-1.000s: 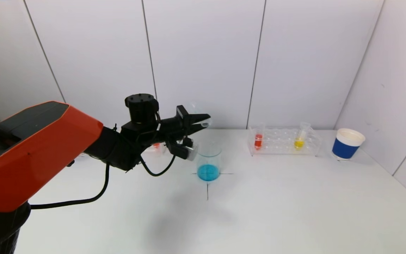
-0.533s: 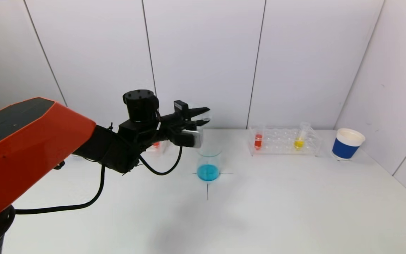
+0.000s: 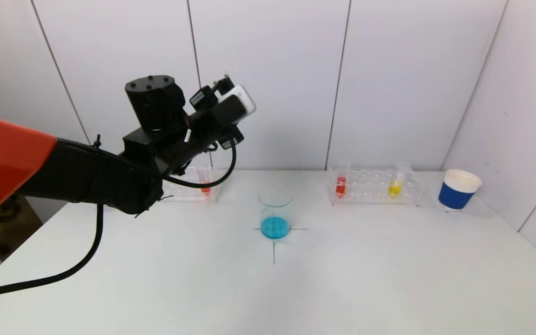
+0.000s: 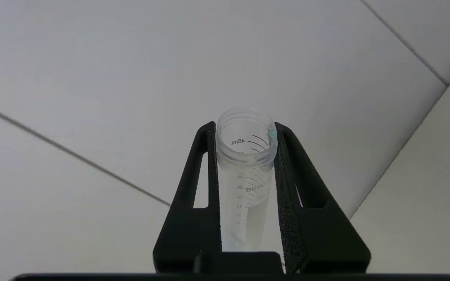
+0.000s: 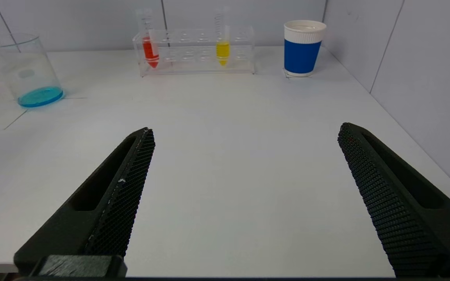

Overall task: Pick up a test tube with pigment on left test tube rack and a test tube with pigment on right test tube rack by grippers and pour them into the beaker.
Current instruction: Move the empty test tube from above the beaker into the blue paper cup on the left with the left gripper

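My left gripper (image 4: 244,125) is shut on a clear, emptied test tube (image 4: 246,171) with a small blue drop at its rim. In the head view the left arm (image 3: 189,125) is raised high, up and to the left of the beaker (image 3: 275,211), which holds blue liquid and stands on a cross mark. The left rack (image 3: 189,190) holds a red tube (image 3: 205,185). The right rack (image 3: 375,188) holds a red tube (image 3: 341,184) and a yellow tube (image 3: 394,187). My right gripper (image 5: 245,129) is open and empty, low over the table's front right, facing the right rack (image 5: 195,52).
A blue and white paper cup (image 3: 458,190) stands right of the right rack, near the side wall. White wall panels close the back and the right side. The beaker also shows in the right wrist view (image 5: 27,74).
My left gripper has swung up and back to the left from above the beaker, turning the emptied tube away from it. The beaker and racks have not moved.
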